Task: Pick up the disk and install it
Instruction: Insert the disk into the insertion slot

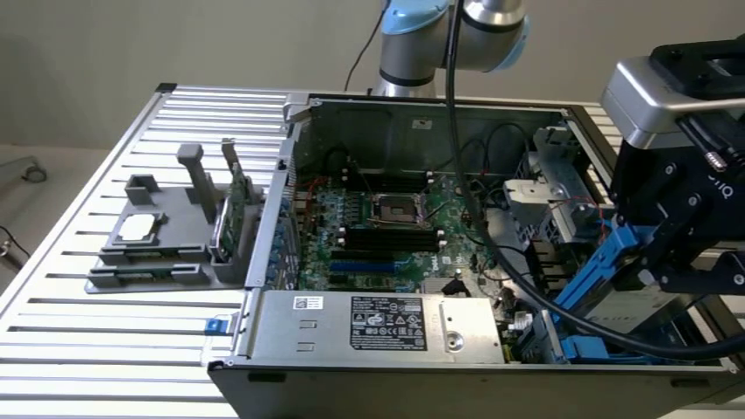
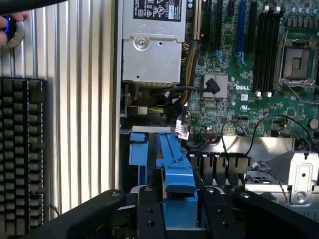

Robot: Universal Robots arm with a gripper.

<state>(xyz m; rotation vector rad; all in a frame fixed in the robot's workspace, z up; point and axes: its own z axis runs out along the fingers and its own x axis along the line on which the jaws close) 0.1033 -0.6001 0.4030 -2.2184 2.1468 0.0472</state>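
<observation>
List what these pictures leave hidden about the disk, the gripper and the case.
- Disk label: exterior view, the gripper covers most of its face.
- Case interior beneath the disk: wrist view, blocked by the blue carrier and fingers.
- Gripper body: exterior view, cut by the right edge.
- Power supply label print: exterior view, too small.

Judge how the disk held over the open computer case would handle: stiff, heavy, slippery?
Probably rigid: the disk is a metal block in a blue carrier. Likely heavy for its size. The smooth plastic rails could slip between the jaws, so tilting seems possible.
</observation>
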